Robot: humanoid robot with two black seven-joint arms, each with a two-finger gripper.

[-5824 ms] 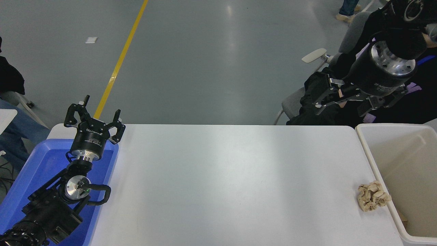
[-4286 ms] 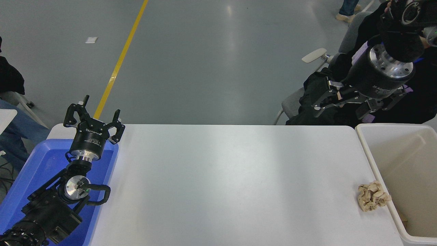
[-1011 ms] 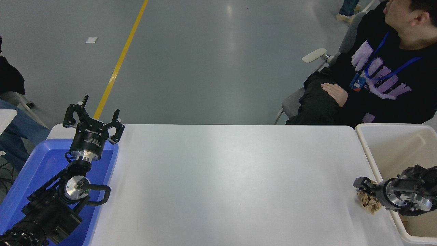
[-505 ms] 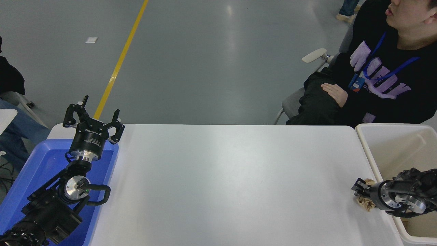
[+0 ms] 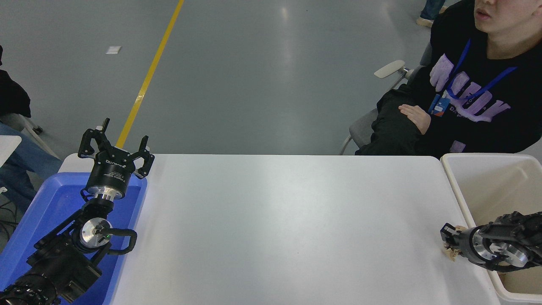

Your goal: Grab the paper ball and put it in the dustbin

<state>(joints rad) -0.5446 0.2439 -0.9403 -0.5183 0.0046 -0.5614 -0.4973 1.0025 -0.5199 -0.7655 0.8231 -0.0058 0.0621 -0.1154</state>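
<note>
The tan paper ball [image 5: 449,252] lies on the white table [image 5: 288,220] at its right edge, just beside the dustbin's left rim. Only small bits of it show. My right gripper [image 5: 449,242] comes in low from the right across the dustbin's rim, and its fingers are closed around the ball at table height. The cream-white dustbin [image 5: 456,188] stands against the table's right end, with a deep beige inside. My left gripper [image 5: 117,143] is parked open and empty at the table's far left corner.
A shallow blue tray [image 5: 42,207] lies under the left arm at the table's left end. A person in black [image 5: 470,106] sits on a chair beyond the far right corner, one hand [image 5: 415,116] resting on a knee.
My right arm came down from high over the bin to the paper ball at the table's right edge. Its fingers have closed in on the ball, which is now mostly hidden. The left arm stayed still.
</note>
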